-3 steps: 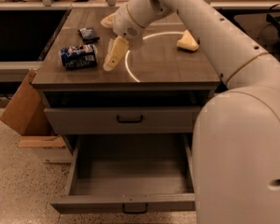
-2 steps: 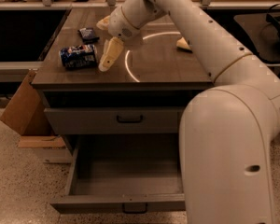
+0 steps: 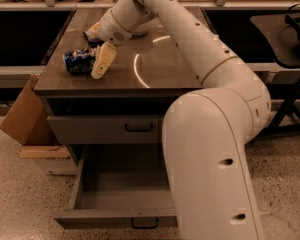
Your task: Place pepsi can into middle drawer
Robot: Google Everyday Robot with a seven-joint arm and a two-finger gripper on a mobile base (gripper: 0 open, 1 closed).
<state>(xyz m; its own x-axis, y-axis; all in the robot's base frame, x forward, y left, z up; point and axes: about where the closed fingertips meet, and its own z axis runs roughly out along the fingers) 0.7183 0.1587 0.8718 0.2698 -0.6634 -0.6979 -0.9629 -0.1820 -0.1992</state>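
The pepsi can (image 3: 80,61), blue and dented, lies on its side on the left part of the brown cabinet top (image 3: 155,69). My gripper (image 3: 98,47) is just to the right of the can, low over the top. Its fingers are spread open, with the near fingertip (image 3: 103,60) right beside the can and the far one at the back. It holds nothing. The middle drawer (image 3: 90,184) is pulled out below, with plain grey walls and nothing inside. My arm hides its right part.
A shallower closed drawer front with a black handle (image 3: 139,128) sits above the open one. A cardboard box (image 3: 22,116) leans at the cabinet's left side. A dark table (image 3: 282,31) stands at the right.
My gripper has moved left across the cabinet top, closer to the can. The can has not moved on the top.
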